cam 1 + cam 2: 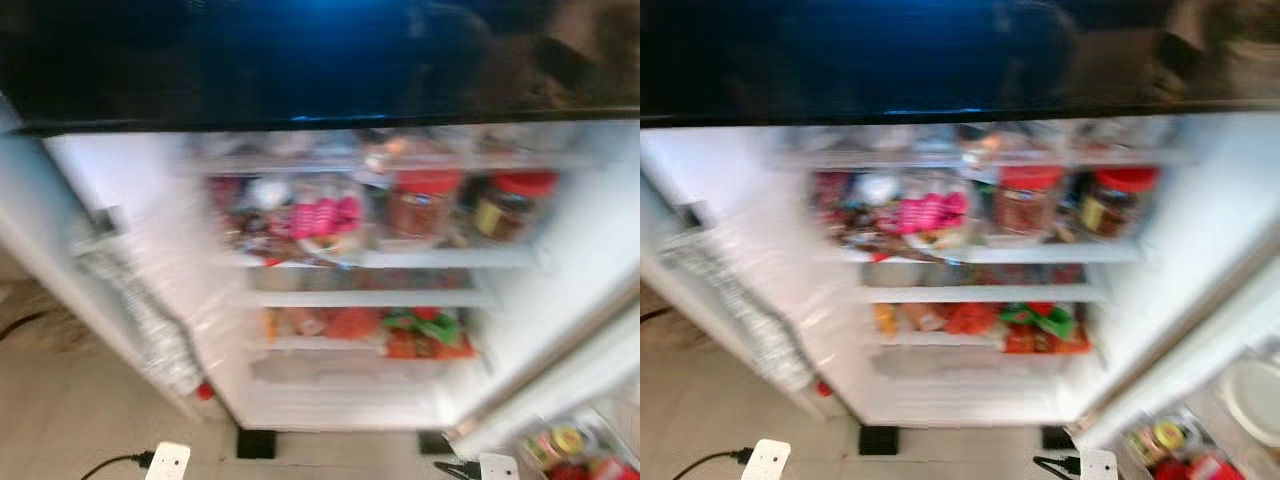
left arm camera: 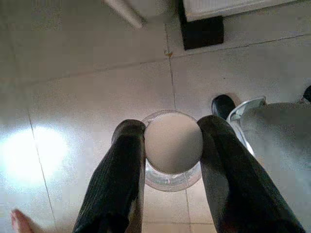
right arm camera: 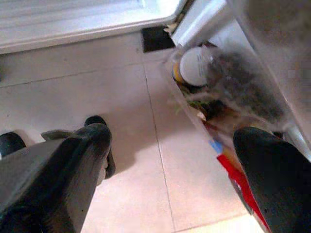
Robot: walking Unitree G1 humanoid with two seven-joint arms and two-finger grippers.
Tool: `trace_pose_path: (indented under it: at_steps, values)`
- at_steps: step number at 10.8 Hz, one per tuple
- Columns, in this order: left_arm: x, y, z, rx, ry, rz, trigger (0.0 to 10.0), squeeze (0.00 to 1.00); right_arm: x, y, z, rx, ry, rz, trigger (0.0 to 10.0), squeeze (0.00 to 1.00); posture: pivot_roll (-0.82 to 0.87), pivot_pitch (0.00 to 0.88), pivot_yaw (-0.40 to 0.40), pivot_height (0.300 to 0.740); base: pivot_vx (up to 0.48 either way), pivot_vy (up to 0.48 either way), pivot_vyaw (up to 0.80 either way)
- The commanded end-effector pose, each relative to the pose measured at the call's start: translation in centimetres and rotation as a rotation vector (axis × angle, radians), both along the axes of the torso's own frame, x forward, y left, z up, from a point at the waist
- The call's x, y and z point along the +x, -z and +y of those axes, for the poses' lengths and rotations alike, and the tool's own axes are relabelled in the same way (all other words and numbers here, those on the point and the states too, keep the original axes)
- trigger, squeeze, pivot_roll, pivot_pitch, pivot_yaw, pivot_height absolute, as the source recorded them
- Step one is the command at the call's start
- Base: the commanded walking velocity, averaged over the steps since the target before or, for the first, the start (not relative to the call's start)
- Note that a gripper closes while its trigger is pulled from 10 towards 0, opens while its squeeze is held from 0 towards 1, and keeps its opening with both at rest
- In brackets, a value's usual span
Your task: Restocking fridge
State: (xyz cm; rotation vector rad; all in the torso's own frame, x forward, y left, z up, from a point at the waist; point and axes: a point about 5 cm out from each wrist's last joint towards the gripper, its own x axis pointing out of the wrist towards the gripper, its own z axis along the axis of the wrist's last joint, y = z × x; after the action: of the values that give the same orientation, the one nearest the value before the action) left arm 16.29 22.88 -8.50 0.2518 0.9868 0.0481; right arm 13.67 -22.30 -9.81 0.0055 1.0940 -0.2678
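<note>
An open fridge [image 1: 345, 405] stands before me, blurred. Its shelves hold red-lidded jars [image 1: 425, 205], a pink packet [image 1: 325, 218] and red and green packets [image 1: 420, 335] lower down. In the left wrist view my left gripper [image 2: 172, 145] is shut on a clear jar with a white lid [image 2: 173, 141], held above the tiled floor. In the right wrist view my right gripper [image 3: 170, 145] is open with nothing between its fingers, next to the fridge's right door shelf [image 3: 214, 87].
The left door [image 1: 110, 290] and right door [image 1: 570, 385] swing out to either side; the right door's shelf holds bottles and packets [image 1: 575, 450]. White parts of my grippers with cables are above the tiled floor in front. The fridge's black feet [image 1: 256, 442] rest on the tiles.
</note>
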Motion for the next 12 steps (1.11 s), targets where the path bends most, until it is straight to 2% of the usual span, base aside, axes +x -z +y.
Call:
trace_pose_path:
  at_steps: [1, 6, 9, 12]
  values:
    - [-0.6, 0.2, 0.4, 0.012, -0.01, 0.014, 10.0, 0.0, -0.1, 0.2, 0.6, 0.013, -0.003, 0.016, 10.0, 0.0, 0.0, 0.072, 0.025, 0.74, 0.0, 0.0, -0.72]
    - [-0.5, 0.1, 0.4, 0.009, -0.014, 0.005, 10.0, 0.0, 1.2, 0.1, 2.4, 0.034, -0.023, 0.0, 10.0, 0.0, 0.0, 0.075, 0.025, 0.74, 0.0, 0.0, -0.66]
    - [-0.5, 0.1, 0.4, 0.005, -0.017, 0.0, 10.0, 0.0, 1.7, 0.0, 3.4, 0.045, -0.018, -0.024, 10.0, 0.0, 0.0, 0.077, 0.026, 0.74, 0.0, 0.0, 0.0]
    - [-0.6, 0.1, 0.4, 0.01, 0.003, 0.003, 10.0, 0.0, 1.5, 0.0, 2.8, 0.047, -0.011, -0.023, 10.0, 0.0, 0.0, 0.076, 0.028, 0.74, 0.0, -0.099, 0.0]
